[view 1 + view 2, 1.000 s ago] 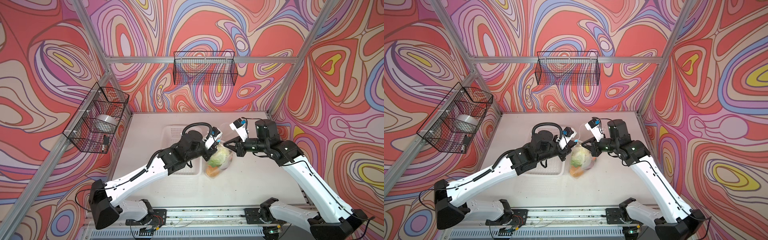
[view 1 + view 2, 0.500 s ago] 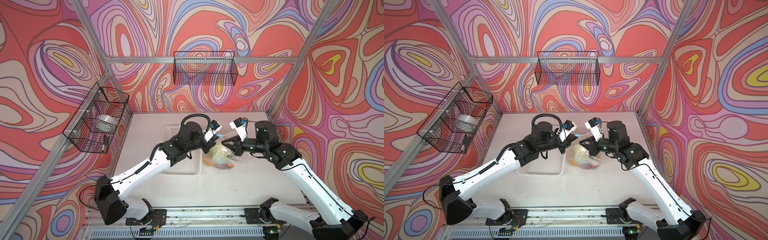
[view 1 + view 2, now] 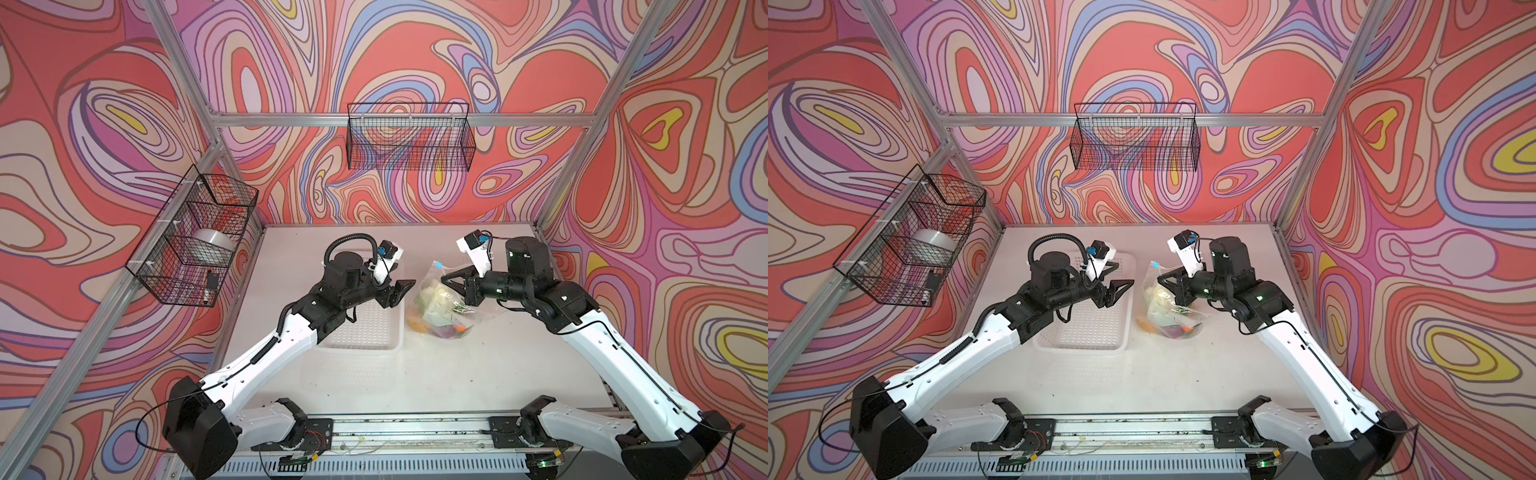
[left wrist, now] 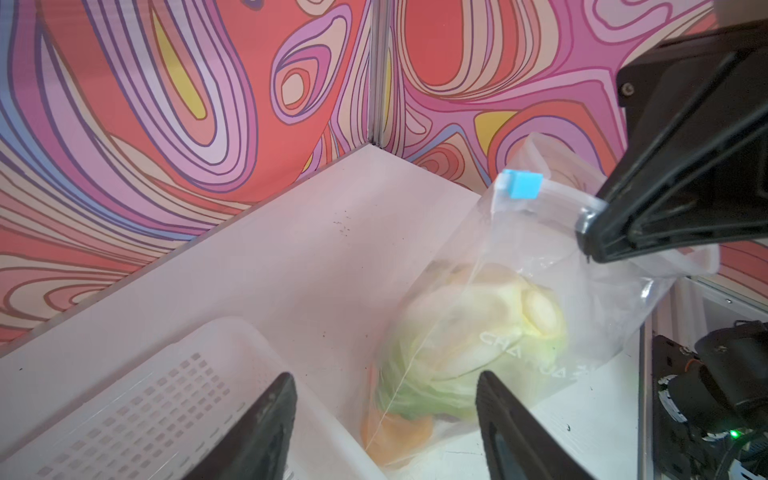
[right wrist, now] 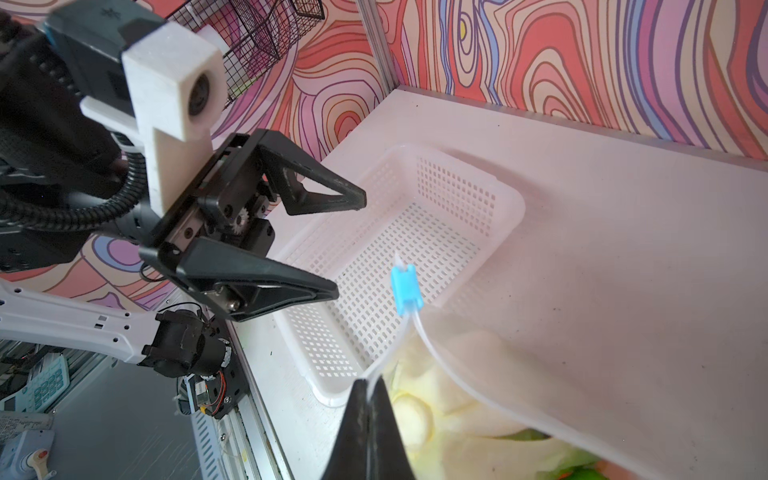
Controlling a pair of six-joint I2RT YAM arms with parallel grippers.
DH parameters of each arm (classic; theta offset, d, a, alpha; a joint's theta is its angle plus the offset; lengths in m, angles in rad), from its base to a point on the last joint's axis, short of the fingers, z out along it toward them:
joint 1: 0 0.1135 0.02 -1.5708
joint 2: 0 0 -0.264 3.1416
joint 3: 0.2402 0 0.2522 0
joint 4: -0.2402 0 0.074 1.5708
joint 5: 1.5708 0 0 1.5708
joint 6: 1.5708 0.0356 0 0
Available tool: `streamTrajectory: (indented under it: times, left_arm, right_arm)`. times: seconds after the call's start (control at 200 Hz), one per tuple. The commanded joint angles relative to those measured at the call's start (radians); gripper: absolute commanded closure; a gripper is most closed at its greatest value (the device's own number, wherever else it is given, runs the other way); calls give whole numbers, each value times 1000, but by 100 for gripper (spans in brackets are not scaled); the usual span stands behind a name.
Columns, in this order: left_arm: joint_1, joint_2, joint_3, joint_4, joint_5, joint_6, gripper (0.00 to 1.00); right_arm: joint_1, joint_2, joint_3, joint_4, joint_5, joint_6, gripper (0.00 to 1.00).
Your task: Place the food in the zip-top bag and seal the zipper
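Note:
The clear zip-top bag (image 3: 446, 309) hangs over the table right of the basket, also seen as the bag (image 3: 1169, 309). Inside it lies the food: pale green lettuce (image 4: 478, 332) uppermost, orange and purple pieces under it. The blue slider (image 5: 405, 286) sits at the upper end of the zipper (image 5: 453, 374), whose two strips part below it. My right gripper (image 5: 368, 384) is shut on one strip of the bag's mouth; it is the right gripper (image 3: 444, 277) in a top view. My left gripper (image 4: 384, 378) is open, holds nothing and hangs just left of the bag (image 3: 401, 276).
An empty white perforated basket (image 3: 374, 332) lies under my left gripper, close against the bag. A black wire basket (image 3: 411, 137) hangs on the back wall. Another wire basket (image 3: 195, 237) with a tape roll hangs on the left wall.
My left gripper has let go of the bag's top, opened, and drawn back to the left. The bag has stayed in about the same place, with the right gripper still gripping it.

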Motion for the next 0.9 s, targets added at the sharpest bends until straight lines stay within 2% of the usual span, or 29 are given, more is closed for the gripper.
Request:
streamTrajectory:
  times: [0.0, 0.11, 0.295, 0.376, 0.501, 0.656, 0.701, 0.806, 0.896]
  left_arm:
    - [19, 22, 3, 161, 175, -40, 28]
    - [49, 88, 23, 247, 304, -104, 33]
    - [57, 186, 110, 230, 427, -168, 46]
    - [56, 218, 129, 249, 456, -199, 48]
    - [56, 262, 164, 263, 497, -238, 60]
    - [56, 281, 182, 277, 519, -270, 68]
    - [56, 281, 184, 276, 517, -275, 74]
    - [56, 289, 196, 244, 537, -277, 100]
    - [56, 292, 200, 227, 549, -283, 100]
  right_arm:
    - [7, 2, 25, 3, 4, -8, 100]
    - [7, 11, 32, -8, 17, -17, 100]
    - [7, 18, 41, -37, 22, -41, 100]
    - [7, 18, 39, -39, 22, -47, 100]
    - [6, 20, 39, -42, 28, -50, 100]
    - [7, 16, 35, -43, 45, -56, 100]
    - [7, 16, 33, -43, 49, -58, 100]
    - [6, 19, 33, -46, 55, -60, 100]
    - [7, 22, 34, -42, 57, -60, 100]
